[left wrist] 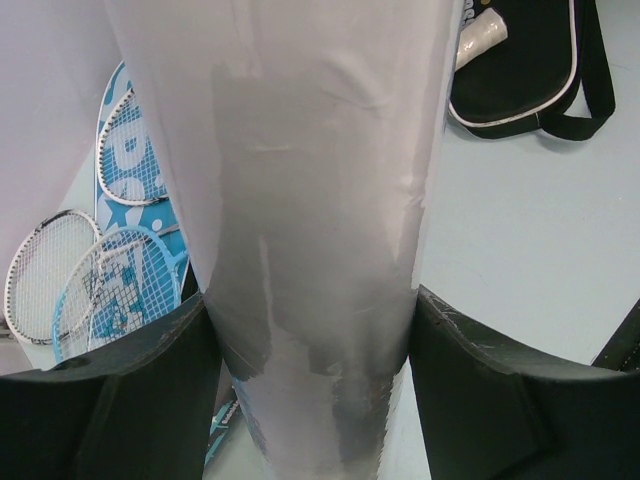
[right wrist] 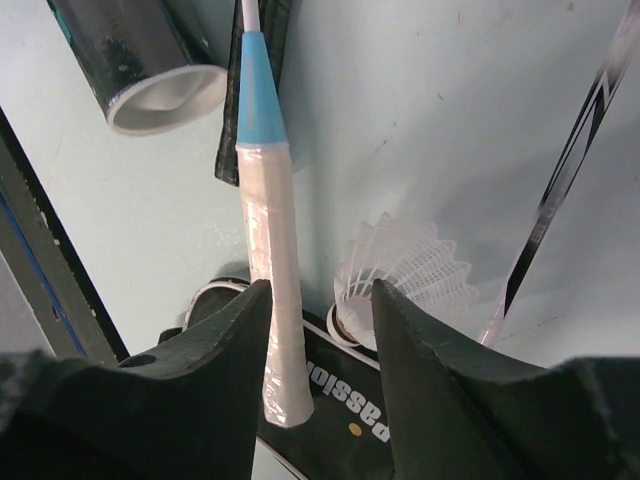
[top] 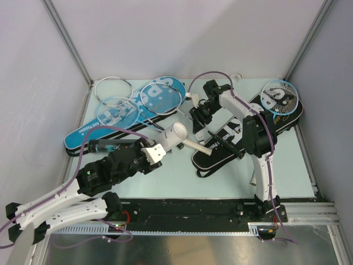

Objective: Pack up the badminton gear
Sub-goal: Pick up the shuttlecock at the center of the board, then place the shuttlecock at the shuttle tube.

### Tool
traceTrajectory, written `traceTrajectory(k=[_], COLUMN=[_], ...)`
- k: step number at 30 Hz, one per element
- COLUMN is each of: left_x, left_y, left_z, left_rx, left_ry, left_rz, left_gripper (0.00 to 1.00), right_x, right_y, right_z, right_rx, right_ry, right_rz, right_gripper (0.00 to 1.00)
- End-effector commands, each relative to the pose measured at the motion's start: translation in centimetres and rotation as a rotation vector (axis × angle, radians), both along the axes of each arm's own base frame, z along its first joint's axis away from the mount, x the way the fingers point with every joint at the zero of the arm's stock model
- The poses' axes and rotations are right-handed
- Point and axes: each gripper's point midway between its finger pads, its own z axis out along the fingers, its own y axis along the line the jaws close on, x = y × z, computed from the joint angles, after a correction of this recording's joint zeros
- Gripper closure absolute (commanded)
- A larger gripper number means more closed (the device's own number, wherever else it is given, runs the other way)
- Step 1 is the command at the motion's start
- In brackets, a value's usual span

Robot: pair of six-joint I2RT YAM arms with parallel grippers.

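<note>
My left gripper [top: 157,150] [left wrist: 312,350] is shut on a white shuttle tube [top: 175,135] [left wrist: 300,150], held tilted above the table with its open mouth pointing back-right. My right gripper [top: 196,130] [right wrist: 320,290] hangs open over the narrow end of the black cover [top: 248,132] [right wrist: 350,400]. The butt of a white racket handle [right wrist: 270,230] sits by its left finger. A white feather shuttlecock [right wrist: 405,265] lies by its right finger. Neither is clamped. A light-blue racket head [top: 279,97] rests on the black cover.
A blue cover [top: 83,135] lies at the left with rackets [top: 113,86] on and beside it, and a black tube [top: 107,147] in front of it. A dark-looking tube with an open mouth [right wrist: 165,95] and a thin black shaft [right wrist: 560,180] flank the right gripper. Walls enclose the table.
</note>
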Motion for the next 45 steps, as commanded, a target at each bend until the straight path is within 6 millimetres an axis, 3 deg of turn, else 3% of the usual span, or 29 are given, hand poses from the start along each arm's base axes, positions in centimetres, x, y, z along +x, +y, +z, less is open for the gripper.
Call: traceTrajectory(k=[1,7,13,17,23,28,31,35,40,45], left_x=[0.5,0.5,0.6,0.6,0.6,1.0,1.2,1.4,1.6,1.6], left_y=[-0.2,-0.3,-0.2,-0.2,-0.3,-0.4,-0.5,-0.7,-0.8,-1.0], left_z=[1.3,1.6,1.6,1.7,1.9,1.3,1.1,1.0,1.0,1.5], left_rx=[-0.043,-0.046,-0.046,-0.046,-0.05,-0.022,-0.009,0.003,0.007,-0.008], left_ry=[-0.038,-0.039,-0.041,-0.042,-0.039,-0.032,-0.027,-0.022,-0.019,-0.018], left_rz=[0.019,0.02,0.025,0.026,0.029,0.048,0.053,0.059,0.068,0.065], left_gripper=[0.73,0.73,0.73,0.73,0.73,0.73,0.74,0.74,0.74,0.73], right_x=[-0.2,-0.7,0.7,1.7,0.8,-0.3,-1.7,-5.3,-10.8,-14.4], right_y=[-0.5,-1.0,-1.6,-1.5,-1.1,-2.2,-3.4,-4.3,-3.6,-2.6], right_z=[1.3,1.1,3.0,6.8,14.9,21.0,25.1,28.9,31.5,33.3], right_rx=[-0.016,-0.045,-0.064,-0.005,0.132,0.198,0.275,0.385,0.561,0.726], right_ry=[-0.011,0.002,-0.072,-0.178,-0.355,-0.523,-0.64,-0.736,-0.792,-0.775], right_rz=[0.018,0.018,-0.044,-0.099,-0.202,-0.371,-0.473,-0.524,-0.475,-0.452], right_gripper=[0.51,0.57,0.93,1.0,1.0,1.0,1.0,1.0,1.0,1.0])
